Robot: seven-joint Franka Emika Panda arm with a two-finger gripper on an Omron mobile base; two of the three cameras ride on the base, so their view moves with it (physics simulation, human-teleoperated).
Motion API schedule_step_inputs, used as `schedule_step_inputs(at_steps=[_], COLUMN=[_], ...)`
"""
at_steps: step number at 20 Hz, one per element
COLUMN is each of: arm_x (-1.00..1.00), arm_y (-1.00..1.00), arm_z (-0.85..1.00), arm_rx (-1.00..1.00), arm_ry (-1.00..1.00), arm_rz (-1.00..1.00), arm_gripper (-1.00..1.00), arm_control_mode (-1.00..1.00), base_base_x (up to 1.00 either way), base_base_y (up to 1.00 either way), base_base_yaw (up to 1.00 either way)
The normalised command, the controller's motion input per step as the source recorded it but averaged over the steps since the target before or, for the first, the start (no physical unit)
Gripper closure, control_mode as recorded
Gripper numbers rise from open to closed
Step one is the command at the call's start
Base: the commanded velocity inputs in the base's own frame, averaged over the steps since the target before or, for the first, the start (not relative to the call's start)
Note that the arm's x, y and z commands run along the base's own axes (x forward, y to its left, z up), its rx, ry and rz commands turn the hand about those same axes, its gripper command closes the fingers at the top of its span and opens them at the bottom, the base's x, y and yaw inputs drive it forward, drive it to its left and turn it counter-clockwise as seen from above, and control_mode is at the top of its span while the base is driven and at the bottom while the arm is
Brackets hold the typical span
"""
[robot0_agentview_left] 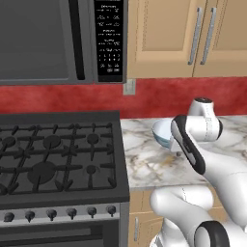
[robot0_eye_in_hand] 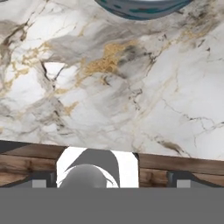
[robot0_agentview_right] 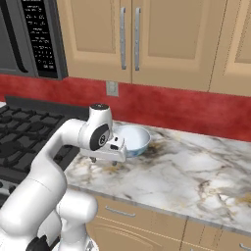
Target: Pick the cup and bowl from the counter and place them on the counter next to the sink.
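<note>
1. The gripper (robot0_agentview_right: 113, 158) hangs from the wrist over the counter (robot0_agentview_right: 196, 171), near its front part, pointing down at bare marble. It is just in front of the bowl (robot0_agentview_right: 133, 139).
2. Finger state: open. In the right base view the fingers are too small to judge. In the hand view, two small dark tips sit far apart at the bottom edge, which shows a wide gap. Nothing visible between them.
3. Bowl: pale blue-grey, upright on the counter, close to the red backsplash, just right of the stove (robot0_agentview_left: 58, 154). In the left base view the bowl (robot0_agentview_left: 162, 132) is half hidden behind the arm's forearm.
4. Key relation: in the hand view the bowl (robot0_eye_in_hand: 140, 8) shows as a sliver of rim and wall at the top edge, slightly right of centre. So the bowl lies ahead of the fingers, toward the wall, not under them. Round bowl, no long axis, so any rim point works.
5. Judgement: the step in hand is the approach to the bowl. The hand needs to go forward toward the backsplash and then down onto the near rim.
6. Risk, as a guess: dropping straight down from here would hit bare marble and miss the rim.
</note>
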Motion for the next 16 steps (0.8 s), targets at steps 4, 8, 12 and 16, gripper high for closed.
schedule_step_inputs(at_steps=[4,8,12,16], arm_x=[0.00,0.00,0.00,0.00], arm_y=[0.00,0.00,0.00,0.00], arm_z=[0.00,0.00,0.00,-0.01], arm_rx=[0.00,0.00,0.00,0.00], arm_ry=[0.00,0.00,0.00,0.00], arm_rz=[0.00,0.00,0.00,0.00], arm_gripper=[-1.00,-1.00,-1.00,-1.00], arm_control_mode=[1.00,1.00,1.00,-1.00], base_base_x=[0.00,0.00,0.00,0.00], base_base_y=[0.00,0.00,0.00,0.00], base_base_yaw=[0.00,0.00,0.00,0.00])
